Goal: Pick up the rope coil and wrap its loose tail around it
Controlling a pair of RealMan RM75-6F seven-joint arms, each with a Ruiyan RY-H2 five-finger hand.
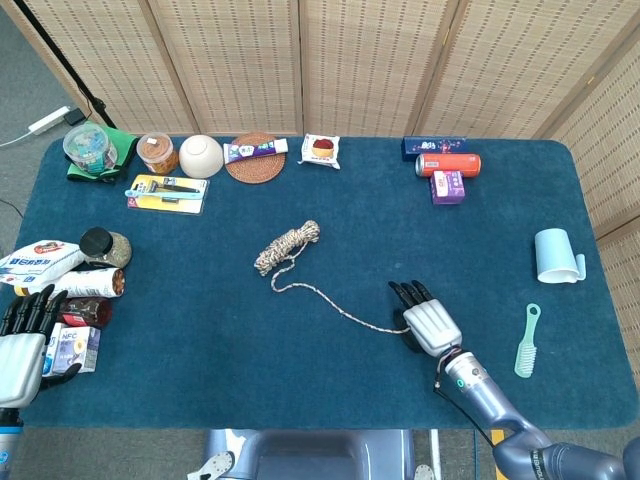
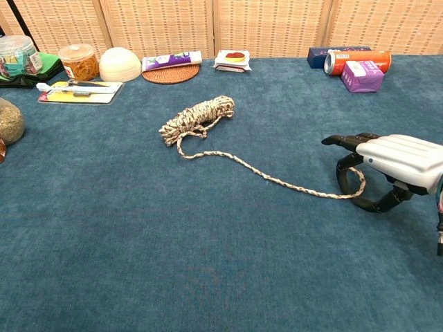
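Observation:
The rope coil lies near the middle of the blue table, also clear in the chest view. Its loose tail snakes right and toward me, ending in a small upward curl. My right hand hovers low over that tail end, fingers on one side and thumb on the other, with a gap still showing around the rope. In the head view this right hand covers the tail's tip. My left hand hovers above the table's front left corner, fingers apart, holding nothing.
Along the back edge stand a white bowl, a woven coaster, a snack packet and an orange can. Jars and packets crowd the left edge. A pale blue cup and a green brush lie at the right.

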